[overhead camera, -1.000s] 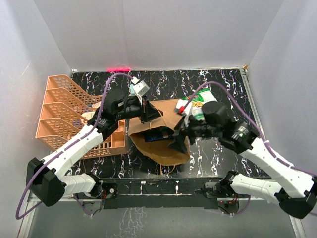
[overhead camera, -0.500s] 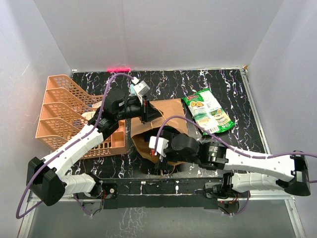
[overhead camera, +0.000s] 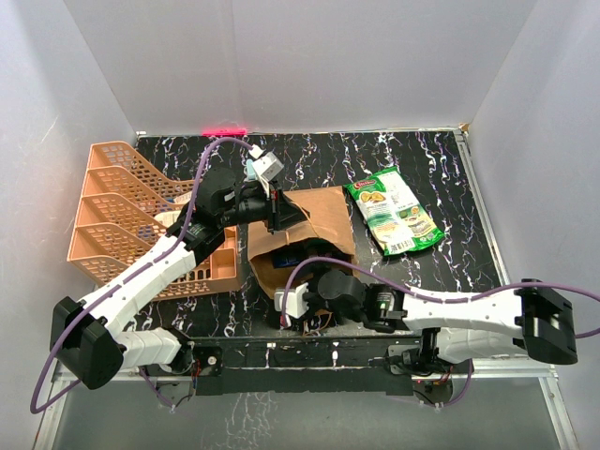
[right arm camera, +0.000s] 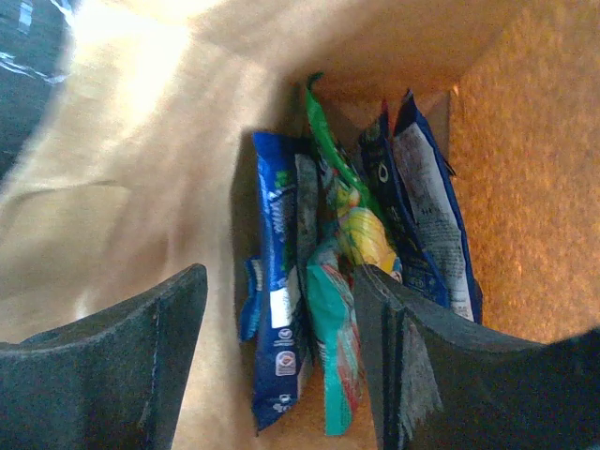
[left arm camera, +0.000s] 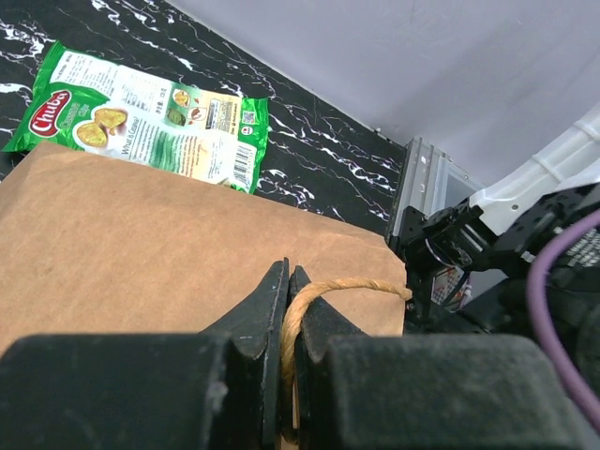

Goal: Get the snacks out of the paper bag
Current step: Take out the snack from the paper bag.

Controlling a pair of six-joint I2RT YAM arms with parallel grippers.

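The brown paper bag [overhead camera: 323,220] lies on its side, mouth toward the arms. My left gripper [overhead camera: 281,211] is shut on its twisted handle [left arm camera: 347,284] and holds the upper side up; in the left wrist view the gripper [left arm camera: 287,274] pinches the loop. My right gripper [overhead camera: 309,286] is at the bag's mouth, open and empty [right arm camera: 278,281]. Inside the bag [right arm camera: 112,169] stand several packets on edge: a blue one [right arm camera: 277,328], a teal-green one [right arm camera: 333,356] and dark blue ones [right arm camera: 422,225]. One green packet [overhead camera: 394,208] lies on the table right of the bag, also in the left wrist view [left arm camera: 141,112].
An orange lattice tray [overhead camera: 122,206] stands at the left, against the left arm. The black marbled table [overhead camera: 422,159] is walled in by white panels. The right arm stretches along the near edge.
The right gripper left the green packet on the table at the right, swung left and down to the bag's mouth, and now looks into the bag. The left gripper has held still.
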